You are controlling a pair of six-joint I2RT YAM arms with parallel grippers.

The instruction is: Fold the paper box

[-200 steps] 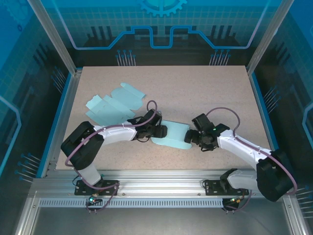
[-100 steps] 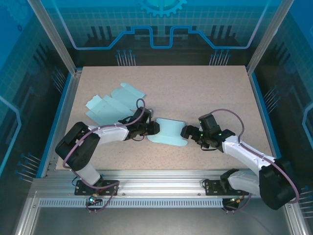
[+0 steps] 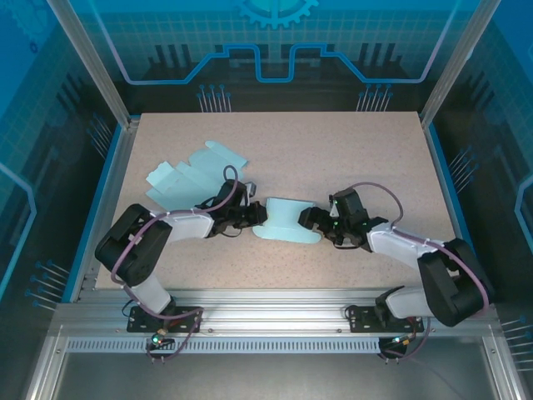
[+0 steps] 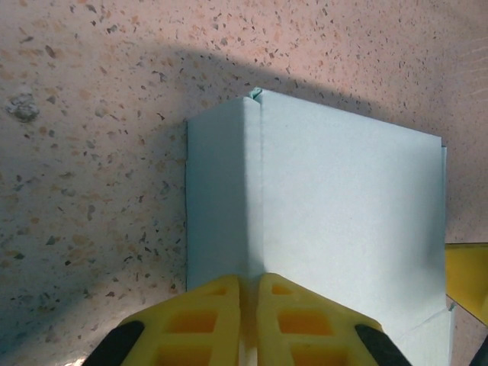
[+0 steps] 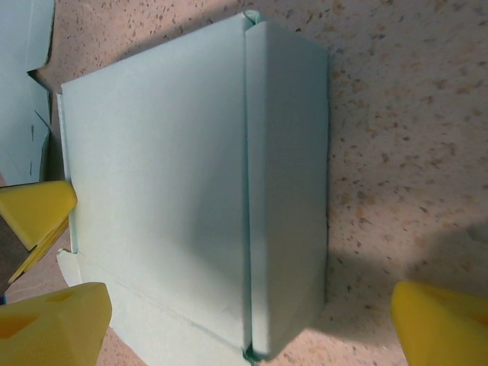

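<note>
now left gripper [image 4: 248, 290] pinches the paper box [image 4: 335, 221] at its 9 o'clock edge; right gripper [image 5: 248, 316] gapes wide around it.

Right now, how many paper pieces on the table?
2: partly folded box at centre; flat unfolded sheet at far left. The flat one may be several overlapping sheets.

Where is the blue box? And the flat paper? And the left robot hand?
box [image 3: 285, 225]: top view, middle of its top face.
flat paper [image 3: 191, 177]: top view, middle of it.
left gripper [image 4: 250, 284]: left wrist view, midway between its yellow jaws, shut on the box's fold.
</note>
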